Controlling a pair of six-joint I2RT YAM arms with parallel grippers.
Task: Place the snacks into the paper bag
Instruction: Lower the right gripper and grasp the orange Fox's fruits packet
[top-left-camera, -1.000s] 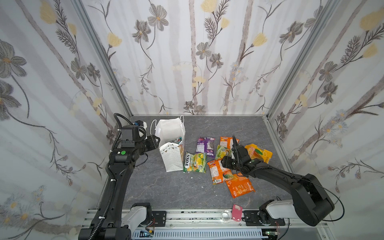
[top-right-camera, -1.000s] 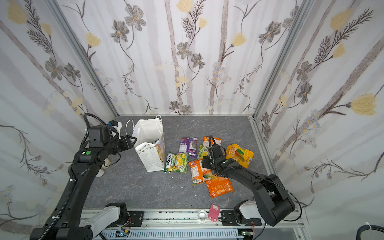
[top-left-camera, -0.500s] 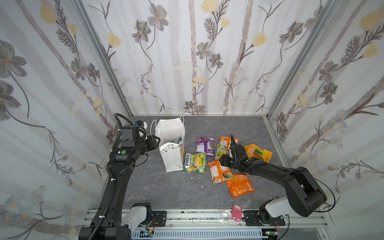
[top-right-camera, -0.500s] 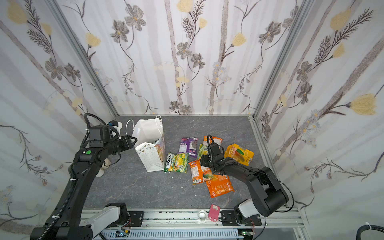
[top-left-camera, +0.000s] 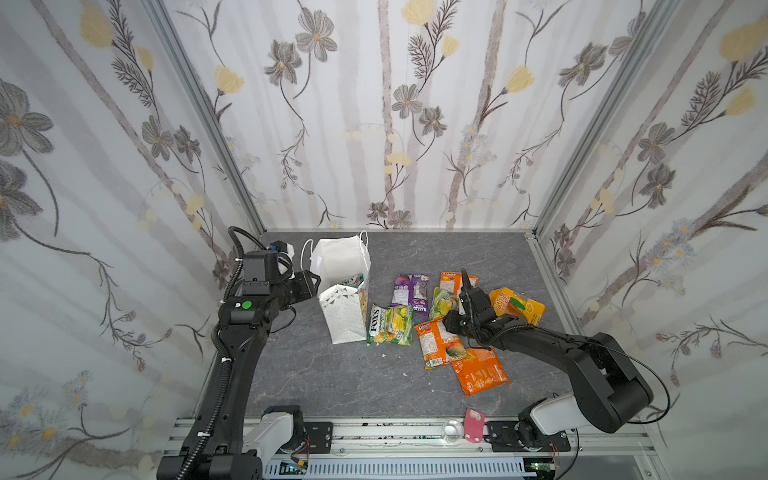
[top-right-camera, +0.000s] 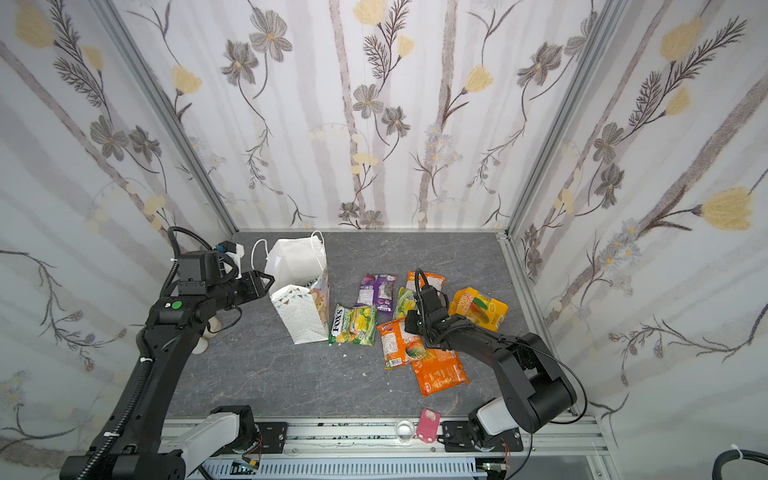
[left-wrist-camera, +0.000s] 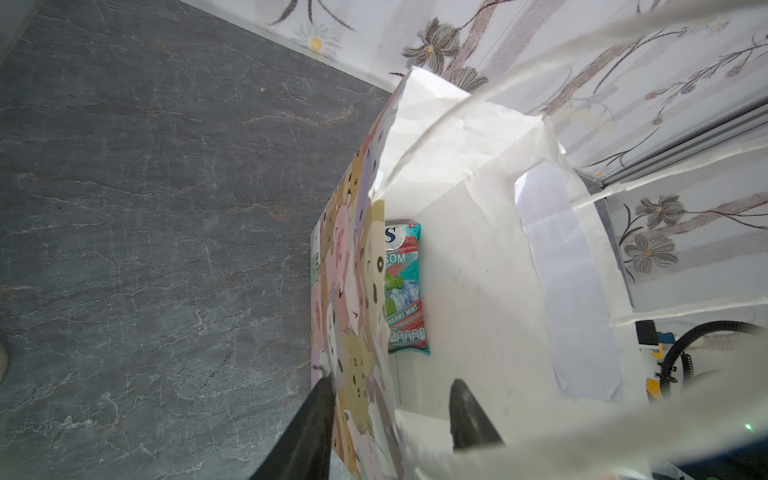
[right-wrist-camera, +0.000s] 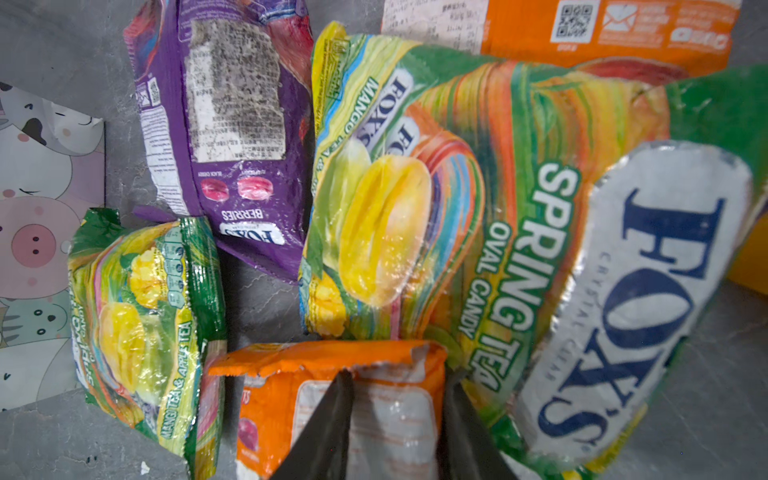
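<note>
The right wrist view shows the right claw (right-wrist-camera: 397, 374), half-closed, astride an orange packet (right-wrist-camera: 282, 399), grip unclear; left claw (left-wrist-camera: 392, 378) clamps the bag (left-wrist-camera: 478, 270).

My left arm (top-left-camera: 237, 353) raised, left gripper (left-wrist-camera: 390, 382) slanted down, jaws narrow. Right arm (top-left-camera: 548, 343) low, right gripper (right-wrist-camera: 399, 378) pitched down, jaws narrow.

A white paper bag (top-left-camera: 338, 266) with cartoon-animal print stands open at back left, a teal FOX'S packet (left-wrist-camera: 405, 291) inside. To its right lie two green-yellow FOX'S packets (top-left-camera: 390, 326), a purple packet (top-left-camera: 410, 291), three orange packets (top-left-camera: 438, 343) and a yellow-orange packet (top-left-camera: 517, 305), several overlapping.
</note>
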